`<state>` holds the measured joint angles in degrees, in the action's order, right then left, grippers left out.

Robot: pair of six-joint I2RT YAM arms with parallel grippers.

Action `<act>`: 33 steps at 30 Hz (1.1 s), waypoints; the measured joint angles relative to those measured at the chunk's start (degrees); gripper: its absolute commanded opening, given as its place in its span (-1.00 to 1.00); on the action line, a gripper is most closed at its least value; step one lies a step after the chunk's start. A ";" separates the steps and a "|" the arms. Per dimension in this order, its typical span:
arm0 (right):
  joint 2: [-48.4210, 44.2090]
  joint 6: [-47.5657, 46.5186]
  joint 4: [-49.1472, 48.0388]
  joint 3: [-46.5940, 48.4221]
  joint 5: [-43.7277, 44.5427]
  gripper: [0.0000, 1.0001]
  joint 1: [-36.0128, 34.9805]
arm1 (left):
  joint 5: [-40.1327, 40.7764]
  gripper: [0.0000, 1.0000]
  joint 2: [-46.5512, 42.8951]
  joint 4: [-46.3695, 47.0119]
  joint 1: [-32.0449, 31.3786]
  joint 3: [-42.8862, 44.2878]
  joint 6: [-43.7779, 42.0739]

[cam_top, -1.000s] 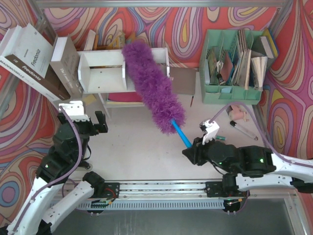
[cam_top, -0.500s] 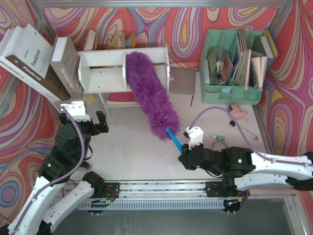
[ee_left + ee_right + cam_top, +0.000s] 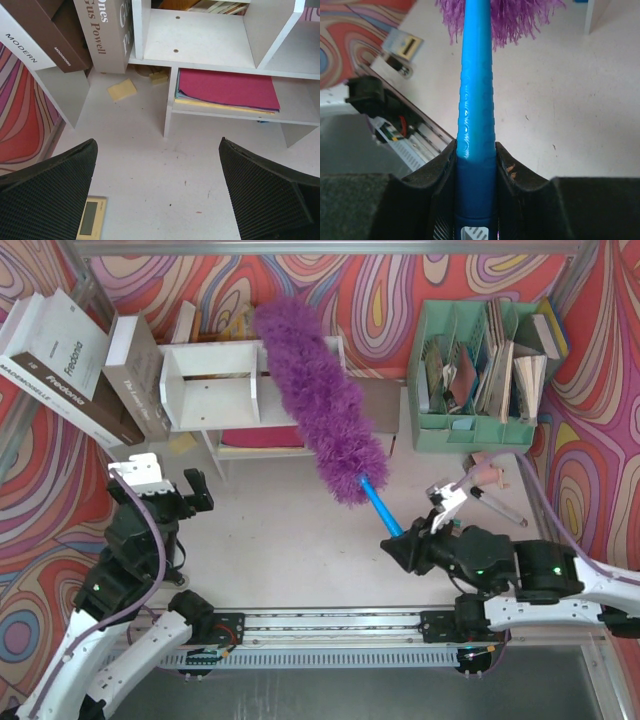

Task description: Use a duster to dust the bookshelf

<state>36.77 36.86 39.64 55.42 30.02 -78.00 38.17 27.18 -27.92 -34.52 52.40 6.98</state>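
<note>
**Two grippers inspected: right clamped on the duster, left wide and empty**

Right arm. Both fingers [image 3: 440,175] of the right gripper [image 3: 402,543] press against opposite sides of the blue handle [image 3: 476,90], with no gap on either side. The handle runs straight out from between them, up and to the left in the overhead view. It ends in the purple head of the duster [image 3: 315,400]. The head lies diagonally over the right half of the bookshelf [image 3: 210,365]. Its tip reaches past the shelf's rear edge toward the patterned wall, and its lower end hangs out over the table [image 3: 290,540] in front. Whether the fibres touch the top panel cannot be told from above.

Left arm. The left gripper [image 3: 168,483] has its fingers [image 3: 45,190] spread wide, and nothing is between them. It sits over the table just in front of the shelf's left end, well apart from the duster.

Surroundings. The wrist view shows a red folder [image 3: 227,90] lying flat on other sheets in the shelf's lower tier. A yellow sticky note [image 3: 122,90] lies on the table by the shelf's left foot. Several books [image 3: 60,360] lean at the left of the shelf. A green file organizer [image 3: 475,370] holding papers stands to the right of the shelf, apart from it.
</note>
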 measured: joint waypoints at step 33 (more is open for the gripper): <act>2.16 16.61 7.91 -6.75 13.81 -1.00 0.00 | 0.46 0.97 1.79 1.05 1.25 -0.15 0.04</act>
<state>38.94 53.47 47.55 48.66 43.83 -78.00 38.63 28.97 -26.87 -33.28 52.25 7.03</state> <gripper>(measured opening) 0.342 0.985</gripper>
